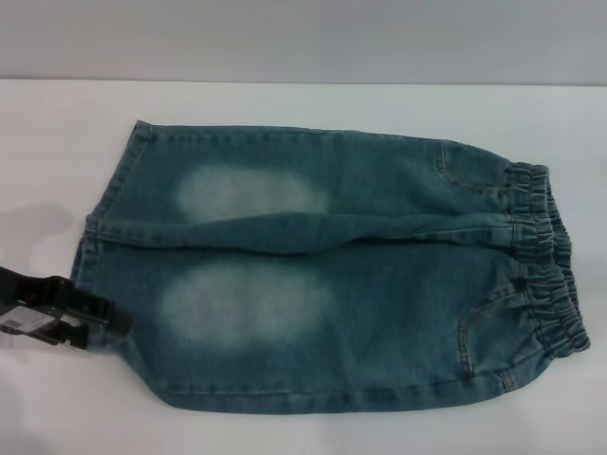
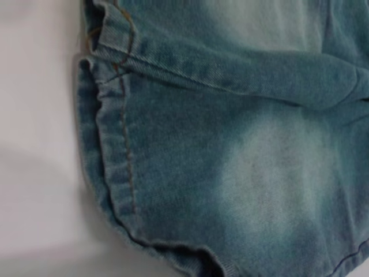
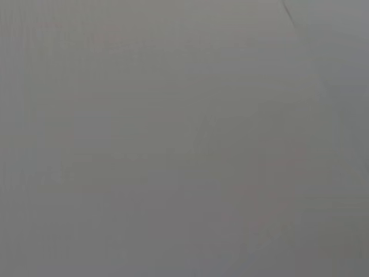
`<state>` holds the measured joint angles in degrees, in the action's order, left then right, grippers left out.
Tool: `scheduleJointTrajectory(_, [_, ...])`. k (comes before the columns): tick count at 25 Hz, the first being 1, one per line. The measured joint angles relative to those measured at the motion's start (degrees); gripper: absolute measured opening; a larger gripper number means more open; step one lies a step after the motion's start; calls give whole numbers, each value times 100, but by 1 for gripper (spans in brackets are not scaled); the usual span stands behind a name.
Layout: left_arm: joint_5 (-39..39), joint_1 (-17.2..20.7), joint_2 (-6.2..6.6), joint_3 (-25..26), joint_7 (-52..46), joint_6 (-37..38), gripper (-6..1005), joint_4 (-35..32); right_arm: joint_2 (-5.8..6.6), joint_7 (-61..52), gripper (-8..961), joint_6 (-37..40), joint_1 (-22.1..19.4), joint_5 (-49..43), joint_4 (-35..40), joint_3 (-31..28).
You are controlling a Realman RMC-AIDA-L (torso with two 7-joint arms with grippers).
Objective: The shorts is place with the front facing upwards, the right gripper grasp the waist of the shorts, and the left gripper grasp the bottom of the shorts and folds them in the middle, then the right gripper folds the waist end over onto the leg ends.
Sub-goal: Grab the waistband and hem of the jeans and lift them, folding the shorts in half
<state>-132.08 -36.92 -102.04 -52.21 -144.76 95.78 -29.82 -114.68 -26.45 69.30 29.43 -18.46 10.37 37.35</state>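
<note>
Blue denim shorts (image 1: 332, 275) lie flat on the white table (image 1: 285, 104), front up, with faded patches on both legs. The elastic waist (image 1: 545, 261) is at the right and the leg hems (image 1: 95, 237) at the left. My left gripper (image 1: 95, 322) is a black shape at the left edge, just beside the near leg's hem. The left wrist view shows the shorts (image 2: 230, 156) close up, with the stitched hem (image 2: 112, 150) and bare table beside it. My right gripper is out of view, and the right wrist view shows only a plain grey surface.
White table surface surrounds the shorts on every side, with a pale wall (image 1: 303, 38) behind the far edge. A dark shadow (image 1: 38, 237) falls on the table left of the leg hems.
</note>
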Motion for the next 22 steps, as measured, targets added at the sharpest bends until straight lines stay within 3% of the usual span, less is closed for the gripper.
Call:
scheduleJointTrajectory(12, [-39,0,35,1,23,-24,722,-9,-1,0,566,-5,1,0,0,9])
scheduleJointTrajectory(22, [-47,44,54,-31,36,9,652,12,-7,0,566,-5,1,0,0,18])
